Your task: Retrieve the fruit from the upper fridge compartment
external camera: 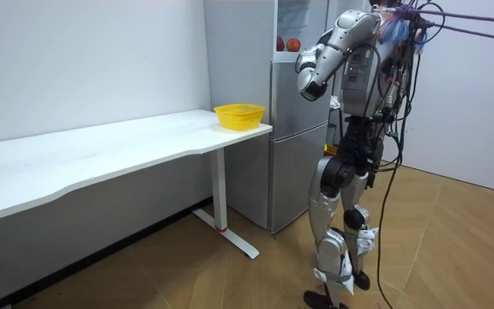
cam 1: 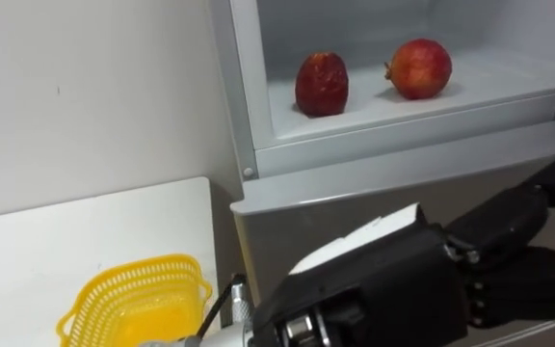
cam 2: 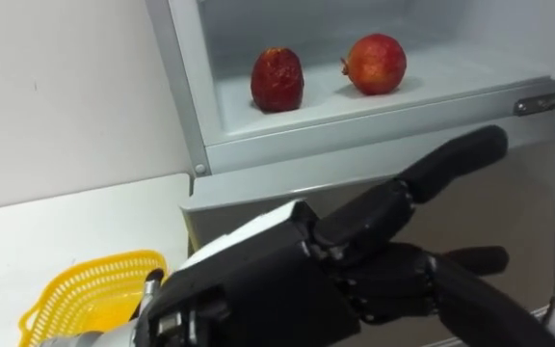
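The left robot hand hangs released, its fingers loosely spread and holding nothing, in front of the grey lower fridge door. Above and beyond its fingertips, on the white shelf of the open upper compartment, stand a dark red wrinkled fruit and, further along, a rounder red pomegranate, both untouched. The reach looks barely begun. To do it well, the robot hand should probably rise clear of the shelf's grey front lip, the one thing in its way, before going in, then close round one fruit without nudging its neighbour. Behind the wrist, a yellow plastic mesh basket sits on the white counter.
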Tool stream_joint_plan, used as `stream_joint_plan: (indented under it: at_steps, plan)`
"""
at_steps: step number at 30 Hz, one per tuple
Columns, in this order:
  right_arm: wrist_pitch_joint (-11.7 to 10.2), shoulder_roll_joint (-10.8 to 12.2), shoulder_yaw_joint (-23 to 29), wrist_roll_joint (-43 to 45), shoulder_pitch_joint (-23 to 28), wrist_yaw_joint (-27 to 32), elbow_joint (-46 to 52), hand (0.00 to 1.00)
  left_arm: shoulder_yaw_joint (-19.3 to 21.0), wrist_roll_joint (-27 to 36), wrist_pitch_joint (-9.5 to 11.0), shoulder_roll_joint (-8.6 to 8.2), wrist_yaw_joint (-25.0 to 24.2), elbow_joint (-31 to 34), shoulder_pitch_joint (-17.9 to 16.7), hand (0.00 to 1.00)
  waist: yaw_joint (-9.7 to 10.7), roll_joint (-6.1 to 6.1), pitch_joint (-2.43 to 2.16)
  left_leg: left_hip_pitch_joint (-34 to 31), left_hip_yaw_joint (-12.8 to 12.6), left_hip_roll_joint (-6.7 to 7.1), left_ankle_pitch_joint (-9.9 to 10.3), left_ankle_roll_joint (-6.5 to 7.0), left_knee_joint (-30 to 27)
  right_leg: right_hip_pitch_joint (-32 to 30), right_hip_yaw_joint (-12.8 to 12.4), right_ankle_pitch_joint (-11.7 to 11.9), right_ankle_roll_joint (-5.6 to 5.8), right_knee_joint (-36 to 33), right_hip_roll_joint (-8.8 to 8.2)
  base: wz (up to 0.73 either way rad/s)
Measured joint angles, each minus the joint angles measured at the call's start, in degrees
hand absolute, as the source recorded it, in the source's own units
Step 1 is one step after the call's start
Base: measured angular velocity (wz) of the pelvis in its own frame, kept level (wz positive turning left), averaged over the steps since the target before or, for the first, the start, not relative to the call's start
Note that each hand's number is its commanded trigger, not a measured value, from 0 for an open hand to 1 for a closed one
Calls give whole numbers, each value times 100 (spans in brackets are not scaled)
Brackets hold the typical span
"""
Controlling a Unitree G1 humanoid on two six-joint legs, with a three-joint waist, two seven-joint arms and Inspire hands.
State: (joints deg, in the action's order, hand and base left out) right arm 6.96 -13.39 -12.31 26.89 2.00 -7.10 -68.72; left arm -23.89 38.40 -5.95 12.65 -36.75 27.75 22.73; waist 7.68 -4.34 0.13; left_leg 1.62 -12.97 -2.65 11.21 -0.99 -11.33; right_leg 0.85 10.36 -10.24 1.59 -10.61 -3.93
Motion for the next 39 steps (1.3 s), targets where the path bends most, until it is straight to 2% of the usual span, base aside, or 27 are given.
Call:
stream_joint_plan:
  at_steps: [5, 9, 15, 19, 23, 25, 30, 33, 37, 39]
  plan:
    - [6, 0, 3, 12, -59, -3, 0, 0, -161, -201, 0, -116, 26, 1, 462, 0, 9, -18, -33, -20, -1, 4, 0, 0, 2, -45, -19, 1, 1, -5, -1, -4]
    - [-2, -1, 3, 27, -90, 8, 0, 0, -257, -218, 0, -317, 30, 0, 754, 0, 65, -45, -56, -17, -13, 1, 0, 0, 3, -50, -21, 2, -1, -17, -3, -2]
    - [-15, -4, -71, 26, -192, 26, -69, 0, -539, -176, 3, -442, 46, -6, 881, 0, 321, -37, -51, 12, -70, -10, 0, -1, 4, 26, -16, 4, -3, -11, -3, 1]
    - [-15, -4, -185, 21, -198, 22, -85, 0, -689, -171, 3, -544, 47, -5, 907, 0, 422, -35, -50, 16, -84, -18, 0, -1, 3, 20, -18, 7, -8, -7, 4, 0]
    - [4, -11, -288, -32, -195, -5, -83, 0, -819, -172, 1, -608, 51, -14, 1097, 0, 454, -25, -43, 57, -127, -19, 0, -1, 3, 11, -83, 3, -4, 16, 10, -4]
    - [6, -6, -358, -61, -197, -5, -84, 0, -955, -172, 1, -710, 118, -41, 1277, 0, 471, -27, -43, 63, -132, -16, 0, -1, 6, 15, -91, 3, -3, 24, 10, 0]
    - [18, -4, -462, -198, -213, 7, -85, 0, -1131, -180, -36, -867, 223, -127, 1418, 0, 475, -35, -44, 76, -204, -29, 0, -1, 2, 4, -120, 4, -5, 17, 19, -4]
    - [18, -5, -477, -207, -259, 9, -77, 0, -1198, -183, -37, -980, 290, -189, 1428, 0, 512, -63, -55, 15, -242, -45, 1, -2, -10, -67, -89, 18, -22, -3, 22, -4]
    - [14, -32, -505, -207, -367, 22, -53, 0, -1201, -143, -32, -1004, 293, -238, 1446, 0, 714, -145, -44, -47, -244, -56, 1, -2, -30, -93, -58, 43, -29, 9, 30, 1]
    - [14, -33, -516, -208, -366, 36, -46, 0, -1221, -75, -32, -1016, 290, -334, 1561, 0, 759, -165, -43, -46, -245, -55, 1, -2, -35, -89, -60, 43, -29, 10, 28, 0]
